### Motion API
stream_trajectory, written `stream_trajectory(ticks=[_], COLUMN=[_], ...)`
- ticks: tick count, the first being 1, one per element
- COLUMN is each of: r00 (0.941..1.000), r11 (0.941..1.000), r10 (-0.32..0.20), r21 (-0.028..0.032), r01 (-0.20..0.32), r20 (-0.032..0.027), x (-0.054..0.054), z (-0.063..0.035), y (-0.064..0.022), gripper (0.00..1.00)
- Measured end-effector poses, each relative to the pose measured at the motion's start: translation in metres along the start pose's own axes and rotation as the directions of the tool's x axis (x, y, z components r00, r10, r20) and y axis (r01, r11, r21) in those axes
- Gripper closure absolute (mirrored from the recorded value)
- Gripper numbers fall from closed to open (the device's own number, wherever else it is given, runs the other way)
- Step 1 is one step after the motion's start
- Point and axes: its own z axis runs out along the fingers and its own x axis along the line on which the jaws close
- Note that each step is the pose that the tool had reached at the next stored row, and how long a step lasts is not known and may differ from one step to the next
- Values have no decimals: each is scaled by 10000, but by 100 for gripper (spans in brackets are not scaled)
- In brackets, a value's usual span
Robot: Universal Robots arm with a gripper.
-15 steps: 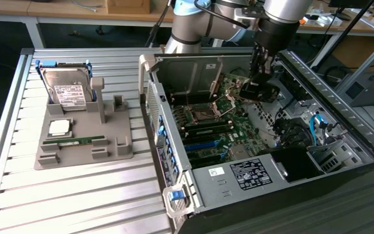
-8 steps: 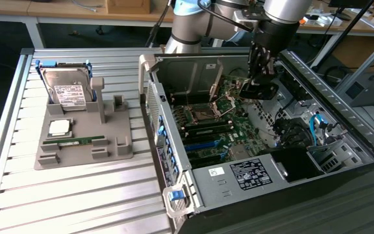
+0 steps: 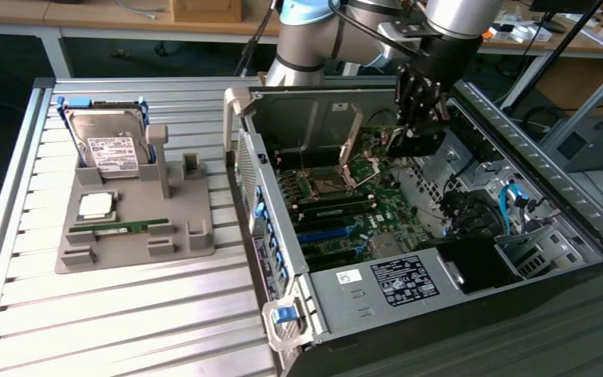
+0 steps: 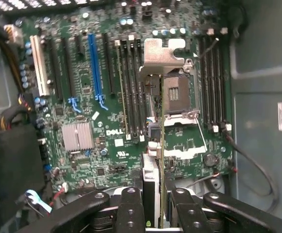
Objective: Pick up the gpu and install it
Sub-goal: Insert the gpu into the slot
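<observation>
The gripper (image 4: 153,206), partly closed, holds the gpu (image 4: 154,170) on edge above the motherboard (image 4: 107,131) inside the open computer case (image 3: 385,290), where, I think, a tilted card could miss the blue slot (image 4: 95,68).

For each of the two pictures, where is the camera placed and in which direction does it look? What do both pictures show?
Exterior view: high beside the table, looking down at the open computer case, the gray parts tray and the robot arm.
Wrist view: on the wrist, looking past the tool straight at the motherboard.
Shared: the tool holding the gpu edge-on, the motherboard and its CPU socket.
</observation>
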Motion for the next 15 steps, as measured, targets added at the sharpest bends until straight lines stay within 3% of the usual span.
stream_trajectory(ticks=[3, 15], r00=[9988, 9988], r11=[9988, 9988], r10=[-485, -490], r21=[-5, -6], r01=[485, 490], r20=[26, 26], x=[0, 23], z=[1, 6], y=[0, 21], gripper=[73, 73])
